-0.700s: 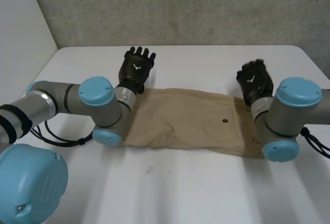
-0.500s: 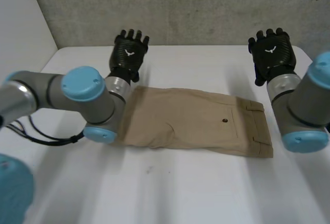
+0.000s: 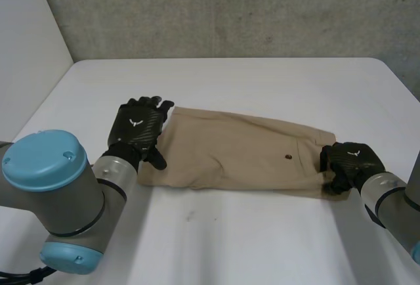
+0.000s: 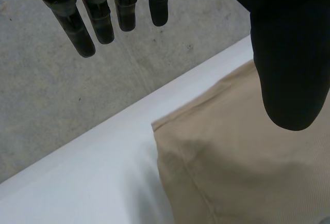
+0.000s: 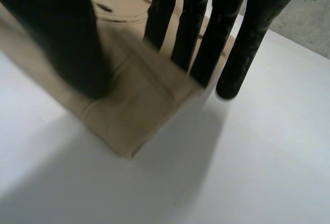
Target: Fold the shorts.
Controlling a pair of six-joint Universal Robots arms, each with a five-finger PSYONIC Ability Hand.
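The left robot hand (image 3: 136,127) is at the leg end of the tan shorts (image 3: 236,157), its fingers (image 4: 77,32) straight and spread from the thumb, holding nothing. The shorts lie flat in the middle of the white worktop (image 3: 262,81). Their long axis runs crosswise between the hands, waistband toward the right robot hand (image 3: 351,160). That hand's straight fingers (image 5: 162,2) reach over the waistband corner, closing on it.

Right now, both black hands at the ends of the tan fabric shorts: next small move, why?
Probably close each hand on its end. The left hand is open above the hem corner of the tan fabric shorts; the right hand has straight fingers at the waistband corner, thumb apart. Only the right hand is closing on cloth.
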